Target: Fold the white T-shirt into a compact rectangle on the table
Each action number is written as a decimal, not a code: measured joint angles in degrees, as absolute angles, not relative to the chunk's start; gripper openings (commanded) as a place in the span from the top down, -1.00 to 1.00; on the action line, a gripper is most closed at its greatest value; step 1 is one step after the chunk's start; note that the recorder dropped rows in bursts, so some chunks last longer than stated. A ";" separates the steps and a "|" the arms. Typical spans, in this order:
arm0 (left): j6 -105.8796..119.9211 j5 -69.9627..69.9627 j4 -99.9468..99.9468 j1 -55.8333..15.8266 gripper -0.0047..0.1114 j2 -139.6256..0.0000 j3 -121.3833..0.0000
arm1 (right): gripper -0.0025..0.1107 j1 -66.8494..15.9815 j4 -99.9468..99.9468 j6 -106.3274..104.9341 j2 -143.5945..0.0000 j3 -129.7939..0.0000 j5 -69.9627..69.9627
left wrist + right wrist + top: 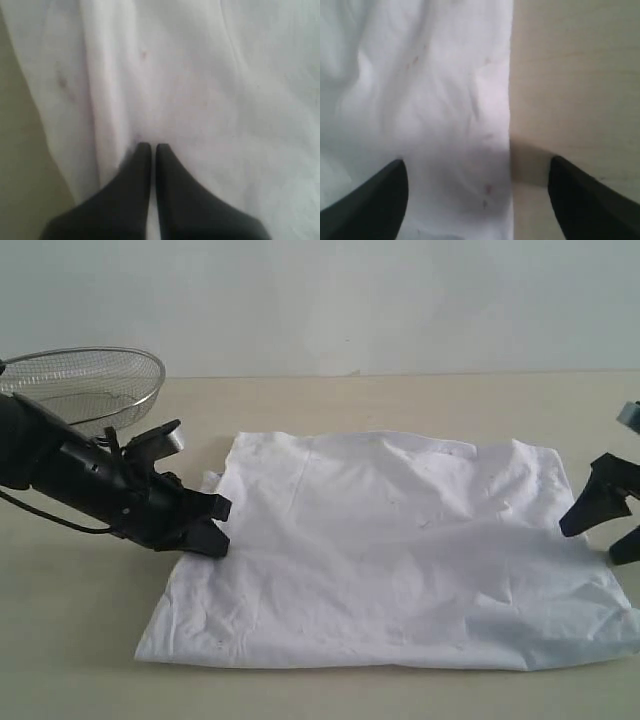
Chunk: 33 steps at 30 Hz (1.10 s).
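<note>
The white T-shirt [400,550] lies spread flat on the pale beige table [350,400] as a rough wide rectangle, plain side up. Only faint red specks show through the cloth; the orange tag is out of view. My left gripper [212,525] is at the shirt's left edge. In the left wrist view this gripper [150,146] has its black fingers pressed almost together on a ridge of the shirt [200,75], with a thin strip of white between them. My right gripper [600,535] stands open at the shirt's right edge. In the right wrist view it [477,161] straddles the hem, one finger over the shirt [420,90], the other over bare table [575,75].
A round silver wire-mesh basket [90,380] stands at the back left, behind the left arm. Bare tabletop runs along the front of the shirt and behind it up to the pale wall.
</note>
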<state>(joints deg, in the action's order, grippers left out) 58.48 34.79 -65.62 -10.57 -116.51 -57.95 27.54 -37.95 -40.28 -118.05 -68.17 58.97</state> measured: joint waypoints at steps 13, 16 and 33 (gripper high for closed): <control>58.26 34.91 -65.62 -10.57 0.84 -116.51 -57.94 | 0.16 17.73 -49.60 -43.45 -125.02 -69.81 64.52; 58.26 35.01 -65.62 -10.57 0.84 -116.51 -57.83 | 0.98 15.50 -49.71 -43.25 -126.05 -69.81 63.02; 57.14 36.06 -67.89 -14.02 0.84 -116.51 -57.83 | 0.96 19.91 -31.77 -39.09 -111.63 -68.02 52.27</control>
<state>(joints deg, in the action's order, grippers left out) 57.14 36.06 -67.89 -14.02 -116.51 -57.83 19.91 -31.77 -39.09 -111.63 -68.02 52.27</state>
